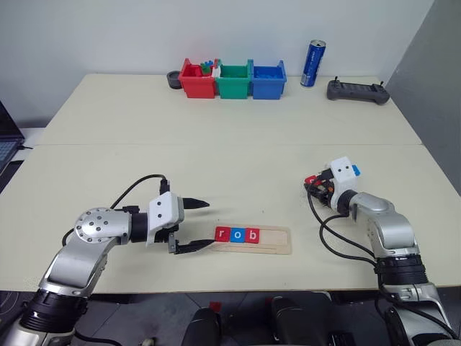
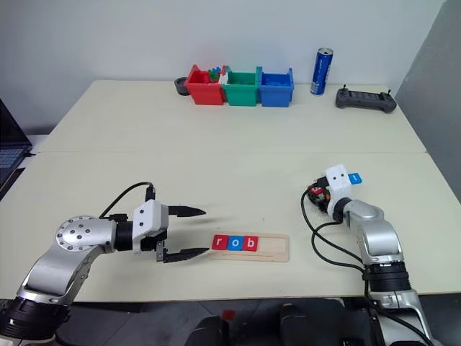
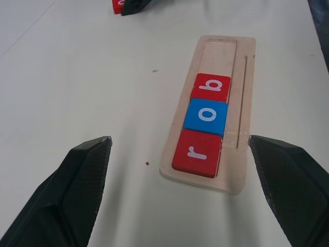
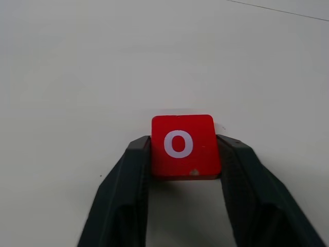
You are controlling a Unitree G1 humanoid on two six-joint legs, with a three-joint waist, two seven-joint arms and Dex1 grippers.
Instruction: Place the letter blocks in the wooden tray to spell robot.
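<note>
three tiles in tray: the long pale wooden tray (image 1: 253,240) lies near the front edge of the cream table (image 1: 216,130); its left part holds a red square tile with a white "r" (image 3: 197,150), a blue tile with a white "o" (image 3: 206,117) and a red tile with a white "b" (image 3: 211,87), side by side and touching; the right part of the groove is bare wood.
fourth tile: a red square tile with a white "o" (image 4: 184,146) is held between the right gripper's fingers, well to the right of the tray.
fifth tile: a blue tile (image 2: 355,177) shows just past the right wrist, on its far right side; its letter cannot be read.
right gripper (image 4: 184,154): its two black fingers sit against the left and right edges of the red "o" tile, clamped on it, low at the table; whether the tile is lifted cannot be told.
left gripper (image 1: 196,225): spread wide with nothing between the fingers, pointing right, just beside the tray's left end; the near finger (image 1: 193,247) is close to the tray's corner.
far edge: red, green and blue plastic bins (image 1: 233,79) in a row, a blue drink can (image 1: 312,63) to their right, a dark handheld controller (image 1: 357,91) further right.
</note>
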